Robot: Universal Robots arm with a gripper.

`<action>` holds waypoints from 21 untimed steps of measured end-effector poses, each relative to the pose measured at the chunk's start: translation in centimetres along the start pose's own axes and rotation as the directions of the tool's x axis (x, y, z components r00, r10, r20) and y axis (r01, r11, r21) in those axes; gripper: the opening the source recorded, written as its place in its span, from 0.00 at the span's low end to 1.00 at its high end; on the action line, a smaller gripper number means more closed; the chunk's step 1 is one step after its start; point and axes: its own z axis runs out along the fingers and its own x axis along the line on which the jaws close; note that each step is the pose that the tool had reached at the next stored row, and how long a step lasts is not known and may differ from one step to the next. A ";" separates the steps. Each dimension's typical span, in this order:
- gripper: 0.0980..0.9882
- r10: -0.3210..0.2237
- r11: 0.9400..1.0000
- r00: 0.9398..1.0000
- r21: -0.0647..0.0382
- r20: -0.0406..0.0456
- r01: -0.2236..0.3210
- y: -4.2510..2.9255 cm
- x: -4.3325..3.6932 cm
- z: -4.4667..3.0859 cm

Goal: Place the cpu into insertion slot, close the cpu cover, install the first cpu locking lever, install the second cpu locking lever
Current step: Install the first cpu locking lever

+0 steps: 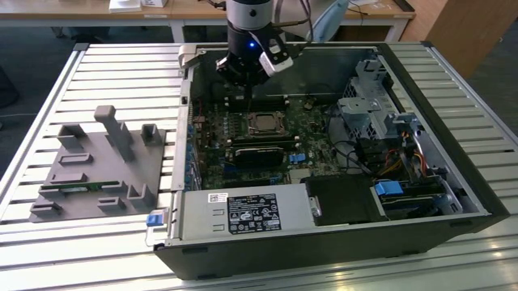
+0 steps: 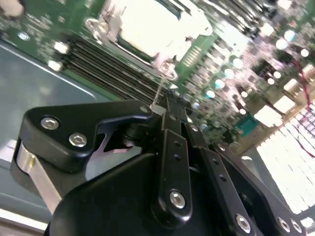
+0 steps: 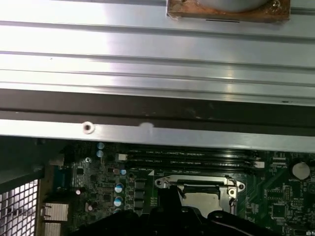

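The cpu (image 1: 263, 123) was seen seated in the insertion slot (image 1: 250, 114) near the middle of the green circuit board (image 1: 212, 159), its dull silver top framed by the cpu cover (image 1: 264, 115), which lay flat over it; in the second wrist view the cpu (image 2: 152, 24) appeared washed out and bright, with the cover (image 2: 110, 24) around its edge, and in the first wrist view the cover (image 3: 197, 183) was shown just past the black gripper body. A thin wire lever (image 2: 158, 93) was seen running from the socket's corner to the gripper's fingertips in the second wrist view. The gripper (image 1: 242, 91) was held above the board, just beyond the socket toward the far wall of the case, and its fingers (image 2: 170, 123) were seen drawn narrowly together at the lever's end; whether the lever was actually pinched could not be told. Long black memory slots (image 2: 108, 69) lay just beside the socket. All of this sat inside an open black computer case (image 1: 453, 182) resting on a slatted metal table (image 1: 113, 66), with a grey fixture block (image 1: 101, 167) lying beside the case at the exterior view's left
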 end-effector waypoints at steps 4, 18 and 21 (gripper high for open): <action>0.01 0.000 1.000 1.000 0.000 0.000 0.000 -0.03 -1.40 0.13; 0.01 -0.002 1.000 1.000 -0.002 0.007 0.002 0.08 -2.62 1.24; 0.01 -0.001 1.000 1.000 -0.002 0.007 0.001 0.28 -2.66 1.72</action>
